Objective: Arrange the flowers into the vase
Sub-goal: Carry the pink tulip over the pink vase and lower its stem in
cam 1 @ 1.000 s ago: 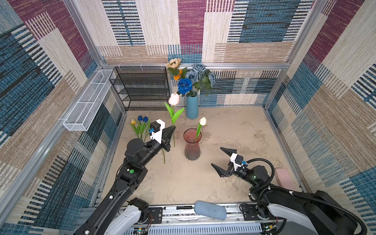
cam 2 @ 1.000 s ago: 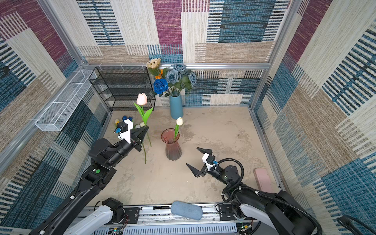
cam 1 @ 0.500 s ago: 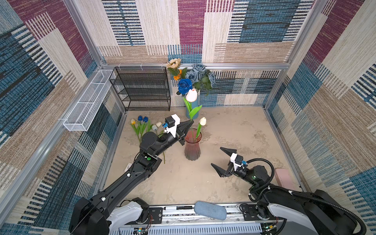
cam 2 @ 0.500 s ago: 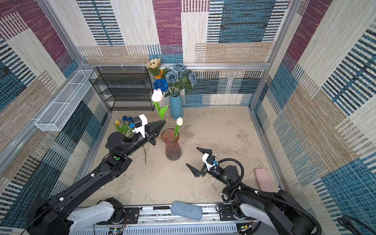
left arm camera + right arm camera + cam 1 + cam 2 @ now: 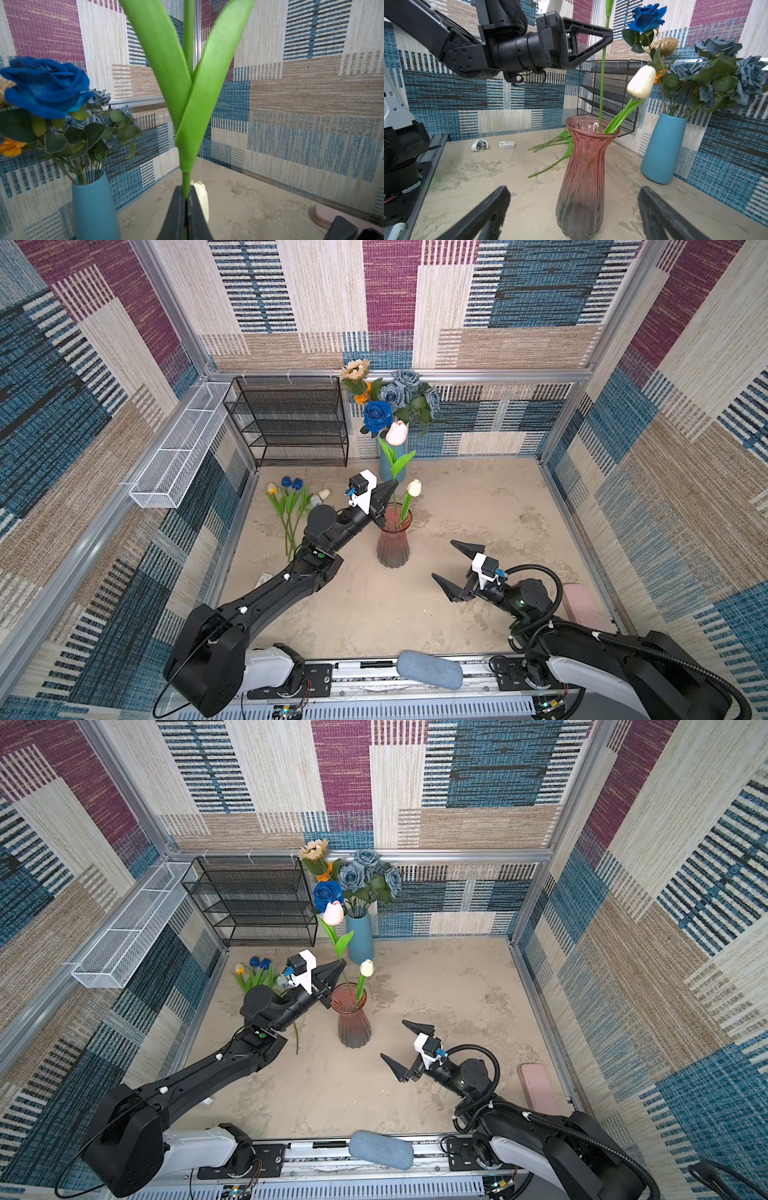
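**Handling of the held flower.** The table [image 5: 478, 497] fills the lower half of both top views. The vase [image 5: 394, 539], pink ribbed glass, stands upright at centre frame. A blue vase [image 5: 360, 938], already filled, stands above it against the back wall.

The left gripper [image 5: 390, 487], just up and left of the vase mouth, is clenched on the bare stem [image 5: 602, 83] of a pink tulip [image 5: 396, 433], below its two leaves. The bloom rises toward upper centre. In the right wrist view the stem's lower end hangs just inside the rim, beside a white tulip [image 5: 641, 82] that leans in the vase.

The right gripper [image 5: 444, 559], lower right of the vase, is spread wide and empty. More tulips [image 5: 291, 506] lie flat on the table, left of centre.

Judged handling:
- **Tulip:** it is probably light, with a thin, smooth, springy stem, so a pinch on bare stem under the leaves suits it.
- **Leaves and bloom:** these look soft and are best left untouched.
- **Vase:** it looks fragile and narrow-footed, and a sideways push from the stem could tip it.
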